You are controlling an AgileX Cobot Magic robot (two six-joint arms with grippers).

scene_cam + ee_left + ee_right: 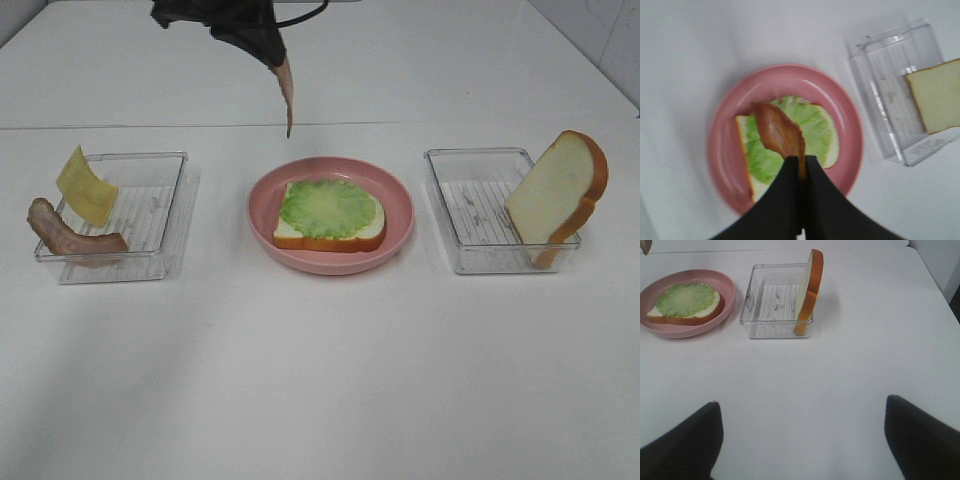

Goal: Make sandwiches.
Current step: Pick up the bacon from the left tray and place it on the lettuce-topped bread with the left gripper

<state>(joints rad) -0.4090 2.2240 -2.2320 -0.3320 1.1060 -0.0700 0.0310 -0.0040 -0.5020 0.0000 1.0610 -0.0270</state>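
Note:
A bread slice topped with a green lettuce leaf lies on the pink plate at the table's middle. My left gripper is shut on a reddish-brown bacon strip that hangs above the plate's far side; the left wrist view shows the strip dangling over the lettuce. Another bread slice leans upright in the right clear tray. A cheese square and a second bacon strip sit in the left clear tray. My right gripper is open over bare table.
The white table's far edge runs behind the trays. In the right wrist view the plate and the bread tray stand beyond the open fingers.

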